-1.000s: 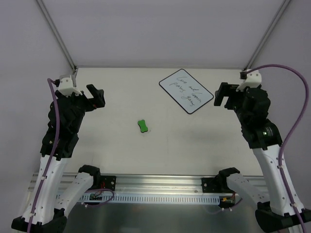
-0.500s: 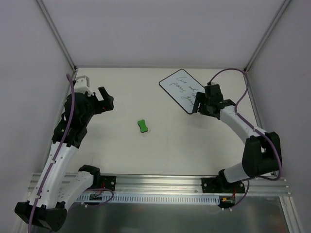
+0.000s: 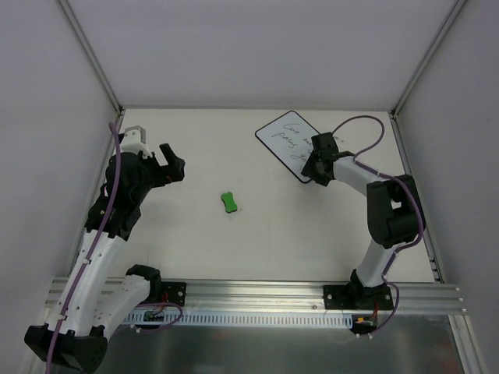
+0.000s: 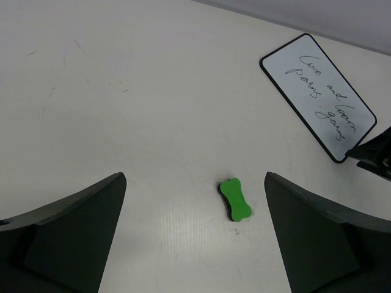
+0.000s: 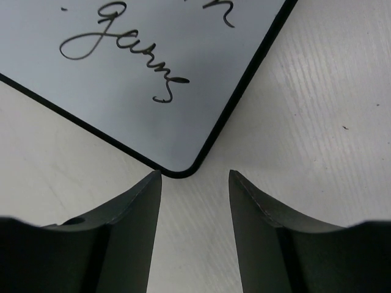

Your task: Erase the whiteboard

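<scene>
Top external, with both wrist views. Shows the whiteboard (image 3: 290,140) flat on the table (image 3: 195,249), far right of centre, handwriting not yet wiped, long axis running diagonally from far-left to near-right. Places the right gripper (image 3: 313,171) low over the board's near corner; in the right wrist view, frames that rounded corner just ahead of the gap between two fingers (image 5: 122,232), parted, touching nothing, grasping nothing. Shows the left gripper (image 3: 173,160) spread wide and empty, held above the table's left side, well apart from the board. Sets the green eraser (image 3: 228,202) near the table's middle, nearer the left gripper, untouched. Judged: right arm nearer the board, likely to steady its corner; left arm better placed for the eraser, seen ahead and slightly right of centre in the left wrist view.
</scene>
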### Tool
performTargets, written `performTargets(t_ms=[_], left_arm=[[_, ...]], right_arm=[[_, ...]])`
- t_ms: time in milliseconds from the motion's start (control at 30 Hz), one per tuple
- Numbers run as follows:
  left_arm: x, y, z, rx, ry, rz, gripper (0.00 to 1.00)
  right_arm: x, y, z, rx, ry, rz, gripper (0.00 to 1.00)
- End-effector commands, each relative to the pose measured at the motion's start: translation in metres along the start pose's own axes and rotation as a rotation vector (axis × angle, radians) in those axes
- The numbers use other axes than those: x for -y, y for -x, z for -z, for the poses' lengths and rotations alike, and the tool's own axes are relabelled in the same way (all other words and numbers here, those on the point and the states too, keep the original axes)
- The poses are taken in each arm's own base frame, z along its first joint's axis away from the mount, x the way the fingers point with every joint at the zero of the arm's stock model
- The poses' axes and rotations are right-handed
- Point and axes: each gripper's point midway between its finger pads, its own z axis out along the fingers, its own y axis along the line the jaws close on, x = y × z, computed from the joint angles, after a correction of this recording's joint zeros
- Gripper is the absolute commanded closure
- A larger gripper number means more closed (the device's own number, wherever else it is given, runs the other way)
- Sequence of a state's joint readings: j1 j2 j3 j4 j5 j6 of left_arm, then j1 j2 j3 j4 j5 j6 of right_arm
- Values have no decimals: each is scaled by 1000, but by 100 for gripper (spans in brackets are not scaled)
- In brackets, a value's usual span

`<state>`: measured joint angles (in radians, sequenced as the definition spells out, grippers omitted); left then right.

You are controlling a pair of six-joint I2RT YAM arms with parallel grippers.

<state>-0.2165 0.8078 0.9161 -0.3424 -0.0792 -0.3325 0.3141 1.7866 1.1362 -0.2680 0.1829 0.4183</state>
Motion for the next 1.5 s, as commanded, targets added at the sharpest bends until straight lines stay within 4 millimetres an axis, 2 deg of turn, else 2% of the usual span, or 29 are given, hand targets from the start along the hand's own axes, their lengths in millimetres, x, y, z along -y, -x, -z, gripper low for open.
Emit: performTargets(t_ms=[0,267,567,767,967,1067,1167,1200,1267,1300,1367,1400,1467], left_arm=[[7,2,3,22,-39,21,1],[8,0,10,36,-48,43,1],[11,-4,12,24,-73,50,1],[14,-8,13,13,-92,54,1],[13,-13,14,8,-92,63,1],[15,-20,13,-13,-112,71,1],[15,-26,12,-30,-115,83,1],[15,-28,10,-38,-114,86,1],[17,-33,9,-55,-120,94,1],[17,-35,8,-62,-121,96,1],[17,-38,6,-77,-124,107,1],[18,-38,6,-80,-126,108,1],[18,-40,4,-91,-126,113,1]], right_arm=[[-19,32,0,105,18,-94,49],[-9,10,-20,45,-38,-137,53],[-2,-20,-17,-8,-83,-121,71],[13,-59,-6,-94,-186,-61,78],[26,-104,11,-200,-228,29,90],[22,-136,24,-269,-192,122,92],[6,-180,40,-371,-115,226,92],[-3,-197,48,-393,-88,282,92],[-14,-215,56,-426,-39,343,92],[-27,-227,64,-440,9,395,93],[-43,-229,72,-429,64,465,93],[-57,-229,80,-431,122,515,92],[-73,-227,92,-446,200,532,89]])
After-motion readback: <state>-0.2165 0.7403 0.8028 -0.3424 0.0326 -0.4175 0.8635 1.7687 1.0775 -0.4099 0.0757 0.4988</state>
